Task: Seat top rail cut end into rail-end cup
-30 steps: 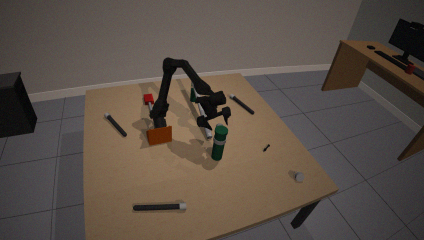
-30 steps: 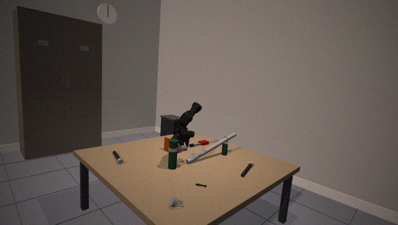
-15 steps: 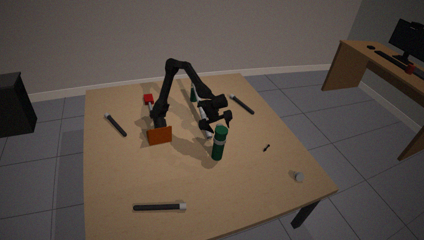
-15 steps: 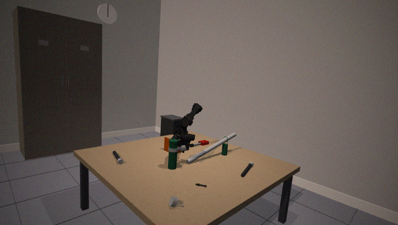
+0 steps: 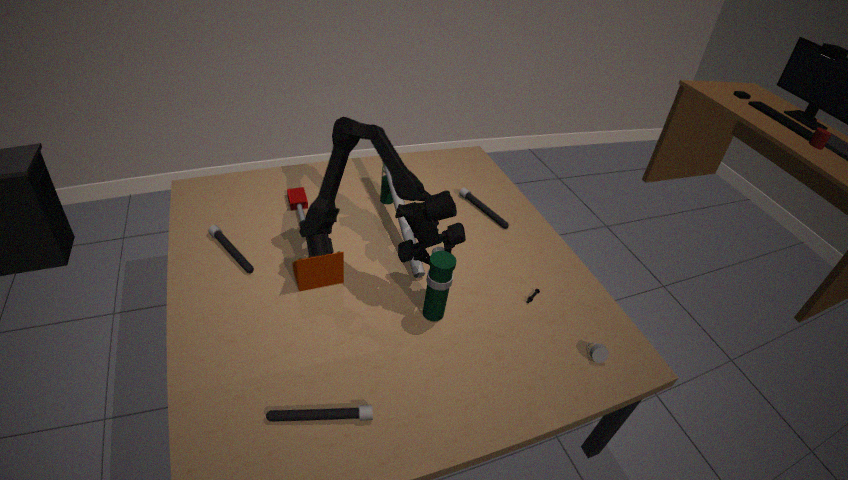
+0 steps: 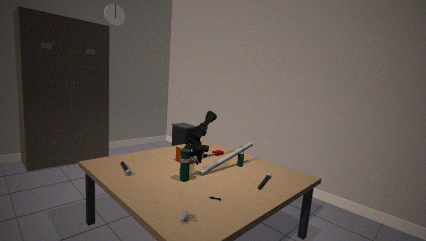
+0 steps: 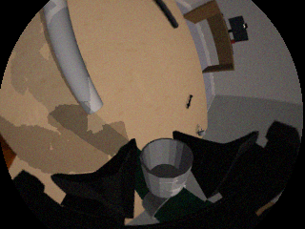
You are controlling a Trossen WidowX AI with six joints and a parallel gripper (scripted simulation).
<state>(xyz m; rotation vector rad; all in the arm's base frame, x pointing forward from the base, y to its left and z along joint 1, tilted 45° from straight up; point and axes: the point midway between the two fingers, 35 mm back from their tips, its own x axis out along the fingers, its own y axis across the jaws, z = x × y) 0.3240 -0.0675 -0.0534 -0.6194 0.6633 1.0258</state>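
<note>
The big green post (image 5: 435, 304) (image 6: 184, 172) stands upright, with its grey band (image 5: 439, 284) (image 6: 185, 160) below the cap. The grey rail-end cup (image 6: 195, 159) (image 7: 164, 185) opens toward the wrist camera and is empty. My gripper (image 6: 198, 162) (image 7: 154, 137) is part-way open, with its fingers on either side of the cup. A thin gap shows at the left finger; contact at the right finger is unclear. The light grey rail (image 5: 416, 267) (image 6: 221, 161) (image 7: 69, 52) slants down through the loop (image 6: 242, 146) on the small post (image 6: 240, 160). Its cut end is low beside the big post, outside the cup.
An orange panel (image 5: 320, 271) stands by the arm's base, with a red block (image 5: 297, 198) (image 6: 218, 152) behind. Dark rods with pale ends (image 5: 232, 249) (image 5: 484, 209) (image 5: 315, 413) lie around. A black bolt (image 5: 533, 295) (image 6: 215, 198) and loose grey cap (image 5: 598, 353) (image 6: 185, 216) lie beyond the post.
</note>
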